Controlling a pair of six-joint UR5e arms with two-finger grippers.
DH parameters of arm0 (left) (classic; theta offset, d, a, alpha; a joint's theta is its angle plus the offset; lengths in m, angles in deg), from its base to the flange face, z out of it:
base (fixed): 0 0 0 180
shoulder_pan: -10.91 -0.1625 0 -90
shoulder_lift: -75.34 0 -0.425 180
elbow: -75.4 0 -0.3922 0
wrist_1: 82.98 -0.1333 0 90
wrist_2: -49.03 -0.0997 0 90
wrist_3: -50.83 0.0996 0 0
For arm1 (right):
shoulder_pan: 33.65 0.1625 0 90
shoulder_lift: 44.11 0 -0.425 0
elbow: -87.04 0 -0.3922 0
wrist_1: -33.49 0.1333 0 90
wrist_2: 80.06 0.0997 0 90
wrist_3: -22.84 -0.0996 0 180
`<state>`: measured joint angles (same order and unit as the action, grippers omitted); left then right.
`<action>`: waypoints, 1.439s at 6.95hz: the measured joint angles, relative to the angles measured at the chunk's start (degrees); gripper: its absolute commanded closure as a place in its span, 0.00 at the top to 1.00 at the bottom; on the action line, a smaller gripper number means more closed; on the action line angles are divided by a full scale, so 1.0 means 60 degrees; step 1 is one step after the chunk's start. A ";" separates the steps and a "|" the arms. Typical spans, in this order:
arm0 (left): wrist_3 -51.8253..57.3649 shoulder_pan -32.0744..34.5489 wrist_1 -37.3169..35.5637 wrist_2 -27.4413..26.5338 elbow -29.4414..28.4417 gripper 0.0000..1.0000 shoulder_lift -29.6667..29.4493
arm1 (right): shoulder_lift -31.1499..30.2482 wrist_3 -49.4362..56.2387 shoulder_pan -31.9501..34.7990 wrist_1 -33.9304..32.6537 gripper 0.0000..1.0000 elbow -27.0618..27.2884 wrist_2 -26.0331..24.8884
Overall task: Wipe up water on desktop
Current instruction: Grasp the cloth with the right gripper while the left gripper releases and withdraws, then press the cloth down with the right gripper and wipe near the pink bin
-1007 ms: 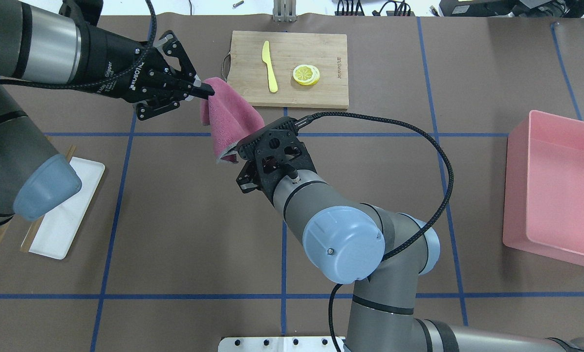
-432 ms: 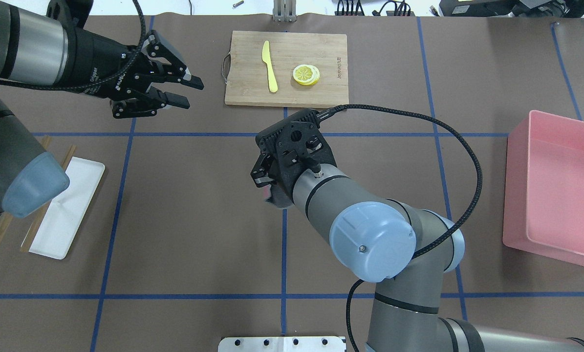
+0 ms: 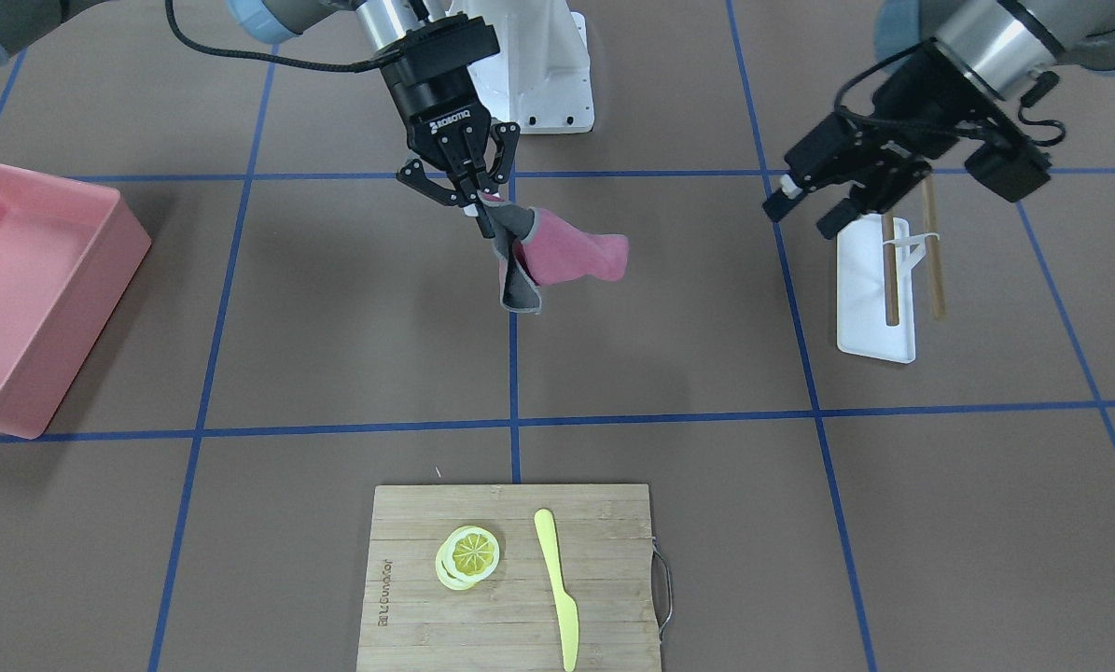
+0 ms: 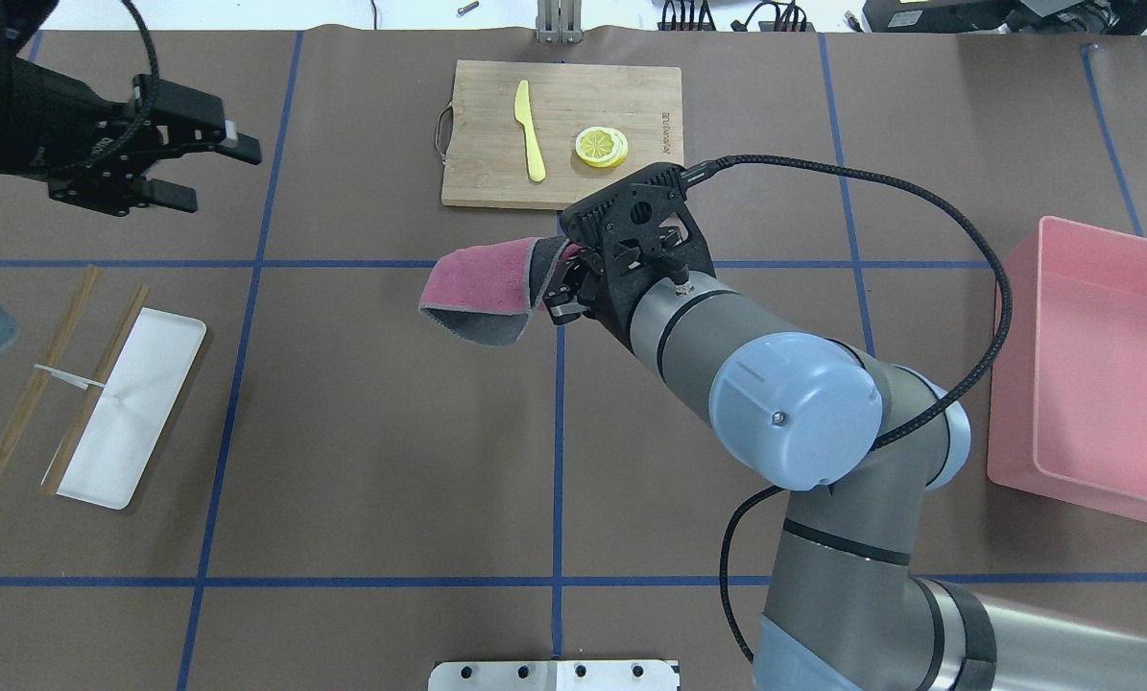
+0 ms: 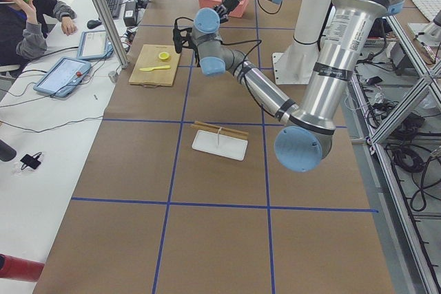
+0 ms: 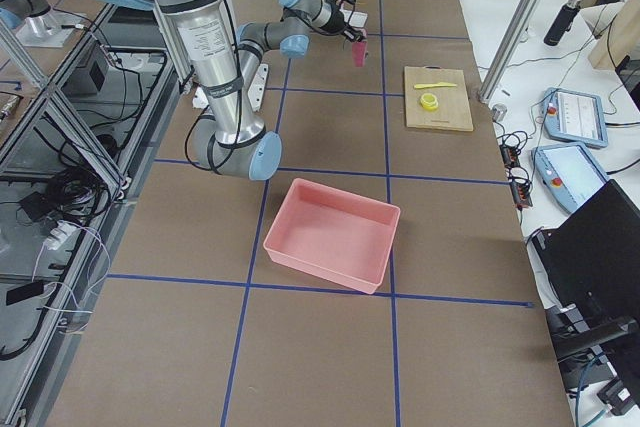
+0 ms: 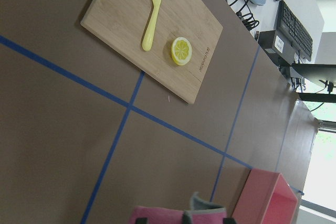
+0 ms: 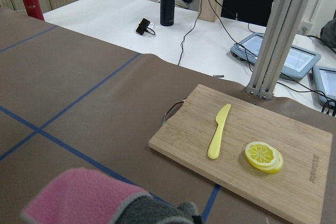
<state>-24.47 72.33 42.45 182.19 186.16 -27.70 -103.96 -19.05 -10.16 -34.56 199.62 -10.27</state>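
Holding the pink cloth (image 3: 571, 257) by one thin edge, my right gripper (image 3: 482, 210) hangs it over the middle of the desktop (image 4: 362, 432), so I fear it may slip and drop. My left gripper (image 4: 216, 175) is wide open, empty, far left.

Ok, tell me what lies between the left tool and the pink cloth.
Only bare desktop crossed by blue tape, seen in the overhead view, between left tool and cloth.

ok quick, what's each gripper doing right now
Left gripper: open, holding nothing.
Right gripper: closed on the pink cloth.
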 measured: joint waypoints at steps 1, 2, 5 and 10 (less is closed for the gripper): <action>0.2321 0.0573 -0.0683 0.0099 -0.0131 0.98 0.0693 | -0.0410 -0.0193 0.0427 -0.0191 0.00 0.0020 0.0611; 0.4992 0.1151 -0.1752 0.0124 -0.0236 0.98 0.1307 | -0.0668 -0.0545 0.1136 -0.0878 0.00 0.0036 0.1889; 1.1536 0.3096 -0.4744 0.0036 -0.1287 0.98 0.1984 | -0.1188 -0.0818 0.2998 -0.3817 0.00 0.0398 0.5805; 1.3678 0.4063 -0.6146 0.0020 -0.2545 0.98 0.2292 | -0.1485 -0.2298 0.2134 -0.5984 0.00 0.0503 0.6638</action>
<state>57.60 96.71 5.58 182.31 170.89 -13.95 -112.87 -32.84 2.64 -70.46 202.64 29.56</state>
